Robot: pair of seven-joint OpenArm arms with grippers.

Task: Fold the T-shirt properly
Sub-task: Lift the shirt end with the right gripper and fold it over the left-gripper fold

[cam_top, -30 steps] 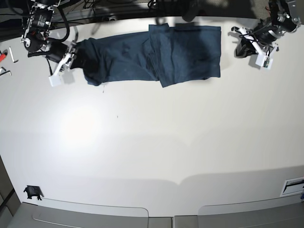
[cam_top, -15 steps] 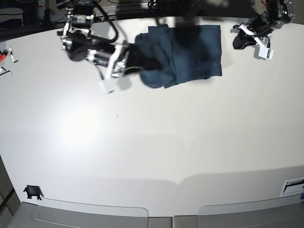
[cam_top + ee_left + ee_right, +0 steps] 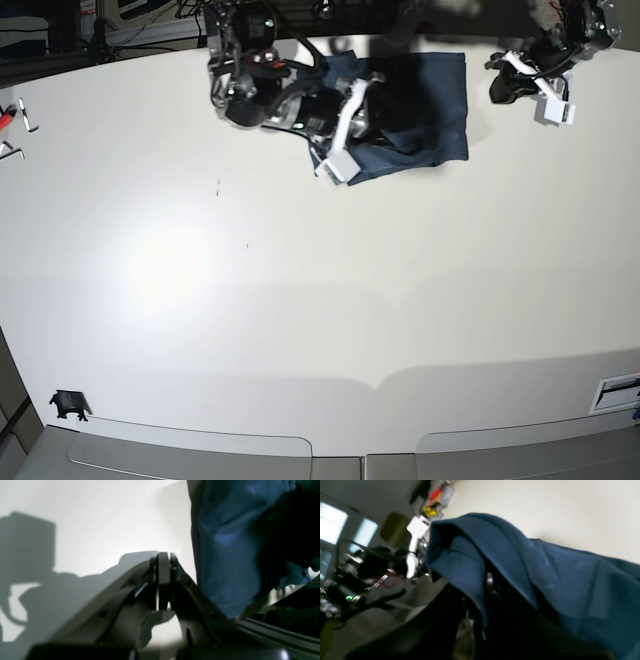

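The dark teal-blue T-shirt (image 3: 430, 110) lies folded into a compact block at the far edge of the white table (image 3: 300, 300). My right gripper (image 3: 352, 125) is shut on the T-shirt's folded edge and holds it up over the rest of the garment. In the right wrist view the cloth (image 3: 510, 562) drapes over the fingers and hides them. My left gripper (image 3: 545, 95) is shut and empty, off the T-shirt's right edge. In the left wrist view its closed fingertips (image 3: 163, 566) sit beside the cloth (image 3: 225, 555).
Small tools (image 3: 15, 120) lie at the far left edge of the table. A small black clip (image 3: 68, 404) sits at the near left corner. A white label (image 3: 617, 391) is at the near right edge. Cables and equipment stand behind the table.
My right gripper has carried the T-shirt's left end to the right across the table, folding it over the rest. My left gripper has drawn back slightly toward the far right corner.
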